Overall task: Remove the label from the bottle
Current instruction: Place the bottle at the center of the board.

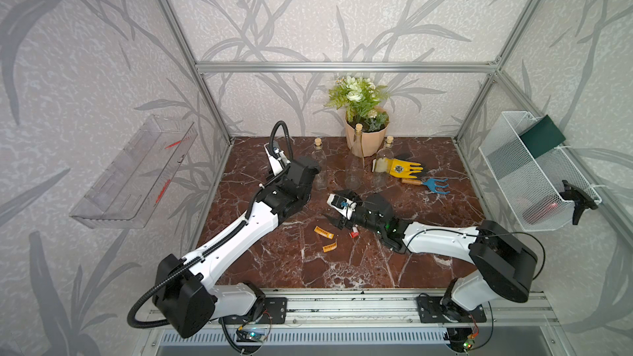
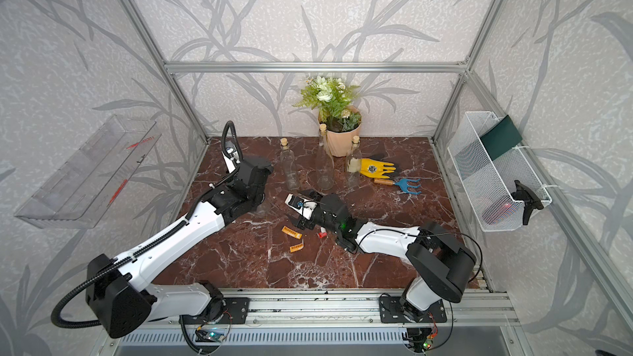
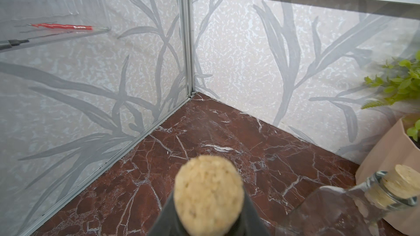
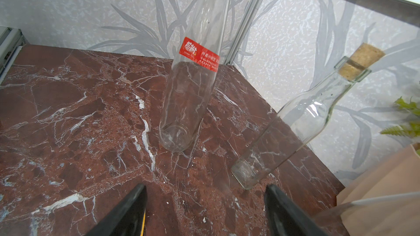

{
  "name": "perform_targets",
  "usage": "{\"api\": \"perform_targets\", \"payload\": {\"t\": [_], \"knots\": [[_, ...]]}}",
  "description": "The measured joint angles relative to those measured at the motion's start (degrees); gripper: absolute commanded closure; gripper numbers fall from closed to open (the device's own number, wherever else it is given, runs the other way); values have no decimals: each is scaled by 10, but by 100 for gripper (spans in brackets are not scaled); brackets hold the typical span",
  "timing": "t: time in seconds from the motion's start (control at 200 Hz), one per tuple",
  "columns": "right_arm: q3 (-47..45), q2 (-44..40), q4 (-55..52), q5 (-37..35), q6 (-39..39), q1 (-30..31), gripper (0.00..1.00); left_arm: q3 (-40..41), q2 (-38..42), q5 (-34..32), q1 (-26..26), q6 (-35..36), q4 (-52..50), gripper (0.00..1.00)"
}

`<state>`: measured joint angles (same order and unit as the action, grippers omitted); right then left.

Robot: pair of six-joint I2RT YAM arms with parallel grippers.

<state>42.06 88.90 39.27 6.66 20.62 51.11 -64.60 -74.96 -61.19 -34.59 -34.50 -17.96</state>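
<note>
Red-brown marble, polished and veined in white, forms the floor of a booth. It is walled in pale, grainy wallpaper printed with grey leaf shapes and edged by aluminium bars.

At the centre of the right wrist view, a slim, clear glass bottle is seen with its round base down on the marble. A glossy red label with white print is wrapped round its middle. Its rough cork fills the lower centre of the left wrist view. There the left gripper, dark and blurred, is clamped round the neck just below.

The right gripper is seen at the lower edge of its view, its black tapered jaws spread wide with nothing between them.

Three corked bottles are ranged mid-frame in both top views, before a paper-wrapped pot. Two orange strips lie below centre.
</note>
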Motion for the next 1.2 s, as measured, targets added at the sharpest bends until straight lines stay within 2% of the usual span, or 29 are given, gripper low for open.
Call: {"api": "perform_targets", "payload": {"t": [0.43, 0.93, 1.02, 1.2], "knots": [[-9, 0, 3, 0, -6, 0, 17, -35, -47, -110, -25, -56, -31, 100], [-9, 3, 2, 1, -11, 1, 17, -62, -80, -122, -30, -142, -99, 97], [-9, 4, 2, 1, -11, 1, 17, -62, -84, -122, -30, -151, -108, 93], [-9, 13, 3, 3, -13, 2, 17, -62, -86, -122, -31, -159, -113, 78]]}}
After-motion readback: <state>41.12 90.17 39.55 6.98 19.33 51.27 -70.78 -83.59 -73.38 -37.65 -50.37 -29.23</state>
